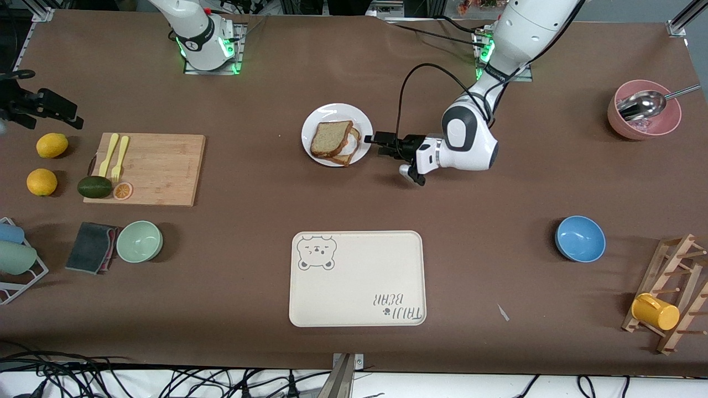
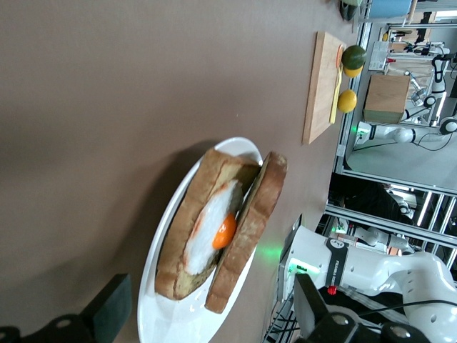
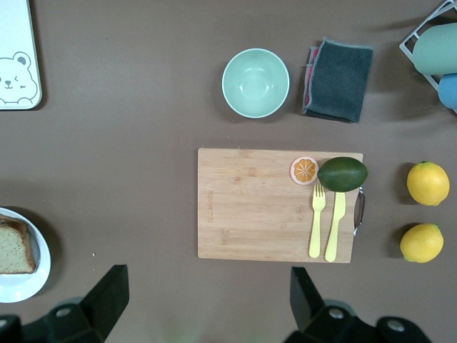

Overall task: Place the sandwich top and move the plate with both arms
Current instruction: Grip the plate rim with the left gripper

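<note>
Front view, tabletop contents as recorded. Item one: plate point(image 1: 336, 112), white, round, lay near the middle of the tabletop toward the edge where the arm bases stood. On it: egg toast point(image 1: 348, 150) underneath, sandwich top point(image 1: 331, 138) resting over it, tilted, one edge propped on the toast so the fried egg point(image 2: 223, 232) showed between the slices in the left wrist view. Item two: left gripper point(image 1: 375, 138), set low and level just beside the plate's rim on the left arm's side, fingers spread apart, grasping nothing, not touching the plate. Item three: right gripper point(image 3: 203, 293), seen in the right wrist view and at the left edge of the front view, hung high over the tabletop near the cutting board point(image 1: 146, 168), fingers released and empty; that arm waited. Item four: cutting board toward the right arm's end, bearing two yellow utensils point(image 1: 114, 156), an avocado point(image 1: 94, 187) and an orange slice point(image 1: 123, 190). Item five: two lemons point(image 1: 51, 145) by that end's edge. Item six: green bowl point(image 1: 139, 241) and dark cloth point(image 1: 91, 247), nearer the front camera than the board. Item seven: bear tray point(image 1: 357, 278), near the front edge, middle. Item eight: blue bowl point(image 1: 579, 238) and pink bowl point(image 1: 644, 109) with a metal scoop, toward the left arm's end.
</note>
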You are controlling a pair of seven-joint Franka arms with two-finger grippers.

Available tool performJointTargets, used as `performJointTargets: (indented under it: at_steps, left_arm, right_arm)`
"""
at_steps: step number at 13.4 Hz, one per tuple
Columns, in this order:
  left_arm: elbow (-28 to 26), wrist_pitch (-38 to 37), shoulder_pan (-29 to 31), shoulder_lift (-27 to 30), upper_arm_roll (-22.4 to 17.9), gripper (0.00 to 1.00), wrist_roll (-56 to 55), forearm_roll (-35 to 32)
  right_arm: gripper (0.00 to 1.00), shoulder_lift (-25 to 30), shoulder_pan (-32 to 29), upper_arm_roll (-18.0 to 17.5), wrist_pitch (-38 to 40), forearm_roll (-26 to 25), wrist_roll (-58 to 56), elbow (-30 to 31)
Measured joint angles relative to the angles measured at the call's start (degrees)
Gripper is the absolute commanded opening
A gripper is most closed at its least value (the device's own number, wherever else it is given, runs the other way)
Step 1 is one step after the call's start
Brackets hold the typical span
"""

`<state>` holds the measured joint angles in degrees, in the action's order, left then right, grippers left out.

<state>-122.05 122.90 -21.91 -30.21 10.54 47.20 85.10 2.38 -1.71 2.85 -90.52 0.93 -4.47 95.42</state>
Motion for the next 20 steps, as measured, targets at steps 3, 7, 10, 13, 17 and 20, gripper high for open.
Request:
performJointTargets:
  at_steps: [3,7,10,13,17,20]
  left_arm:
    - [-0.36,0.4,-0.59,-0.74,0.0,1.0,0.53,0.66]
    - [-0.78,1.83,-1.7,-1.96,0.1,1.0,2.84,3.55]
    - [-1.24,2.01,-2.73,-2.96,0.17,0.99,4.19,5.15]
    - [-1.65,2.05,-3.42,-3.08,0.46,0.89,4.36,6.14]
    - [-2.06,2.08,-4.04,-3.08,0.52,0.74,4.38,6.16]
    - [-2.16,2.08,-4.09,-3.2,0.52,0.67,4.41,6.16]
  right_arm:
    - [1.0,-0.07,0.0,0.0,0.0,0.0,0.0,0.0]
    - [1.0,-0.15,0.0,0.0,0.0,0.0,0.0,0.0]
    - [1.0,-0.15,0.0,-0.01,0.0,0.0,0.01,0.0]
    - [1.0,-0.15,0.0,-0.01,0.0,0.0,0.01,0.0]
    - [1.0,-0.17,0.0,-0.05,0.0,0.01,0.01,0.0]
    - [1.0,-0.21,0.0,-0.09,0.0,0.01,0.01,0.0]
